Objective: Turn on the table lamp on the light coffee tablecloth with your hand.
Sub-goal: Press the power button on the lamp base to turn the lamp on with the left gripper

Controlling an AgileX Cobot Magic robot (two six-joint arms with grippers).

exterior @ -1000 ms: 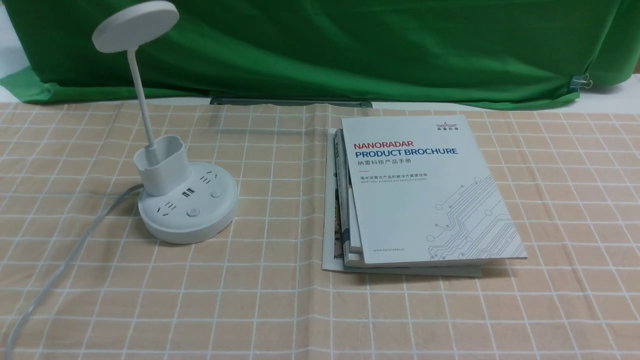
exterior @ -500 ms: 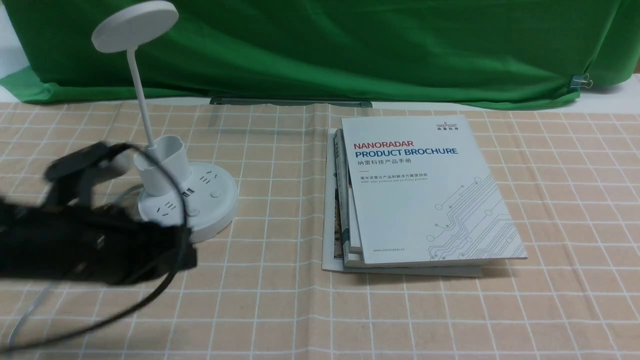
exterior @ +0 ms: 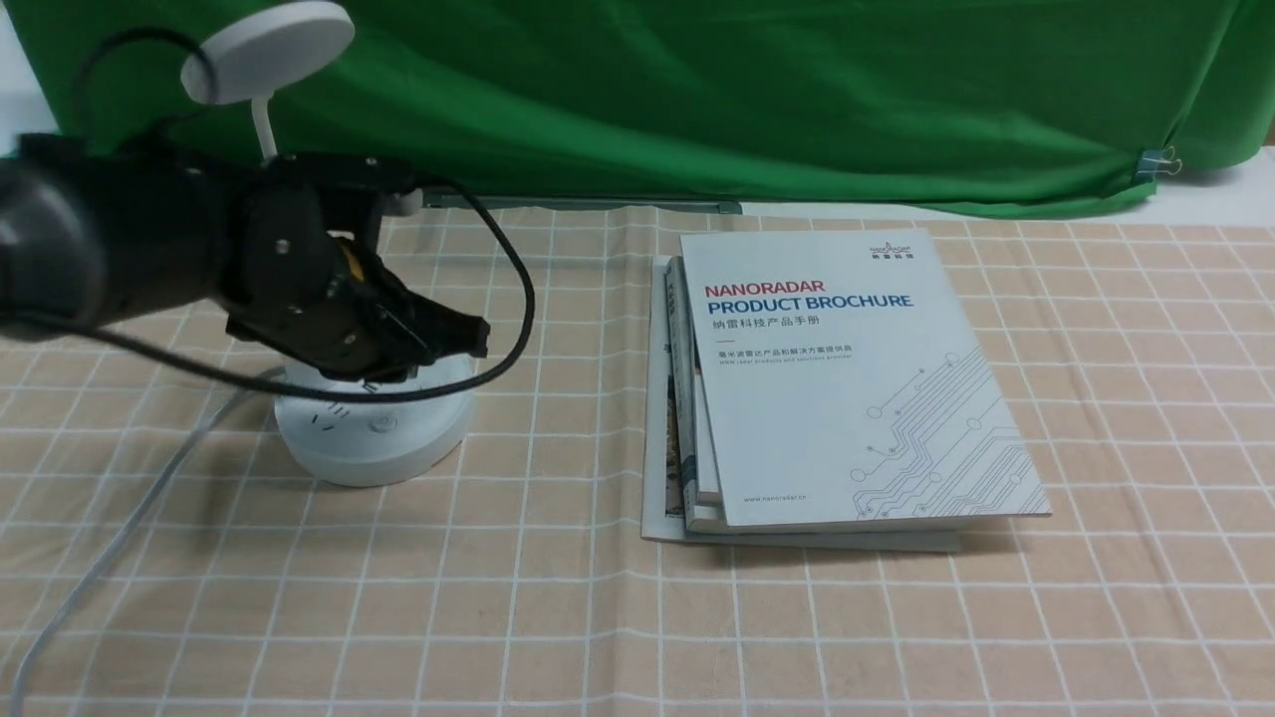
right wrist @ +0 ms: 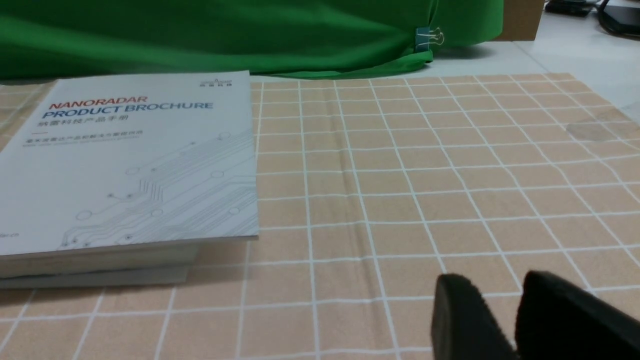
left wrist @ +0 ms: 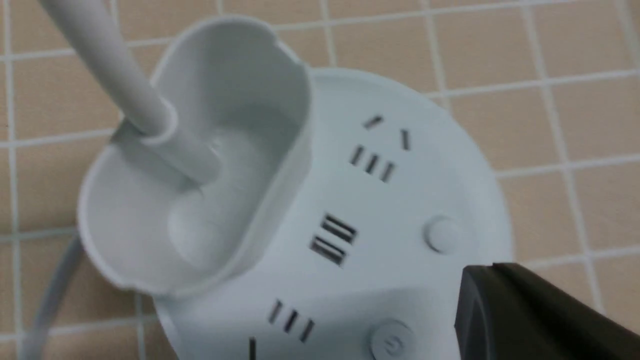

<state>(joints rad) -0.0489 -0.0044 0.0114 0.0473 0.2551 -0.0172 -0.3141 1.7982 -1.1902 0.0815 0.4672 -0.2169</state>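
Observation:
The white table lamp stands at the left on the light coffee tablecloth, its disc head raised on a thin neck. My left hand, the left gripper, hovers over the right side of the round base and hides the cup holder in the front view. In the left wrist view the shut left gripper sits just beside the power button and below a plain round button on the lamp. The right gripper hangs low over bare tablecloth, its fingers slightly apart.
A stack of books topped by a white brochure lies right of the lamp; it also shows as the books in the right wrist view. The grey cord runs off front left. A green backdrop hangs behind.
My left arm came in from the left, sank and moved right; it now hangs over the lamp base. The lamp and books have not moved.

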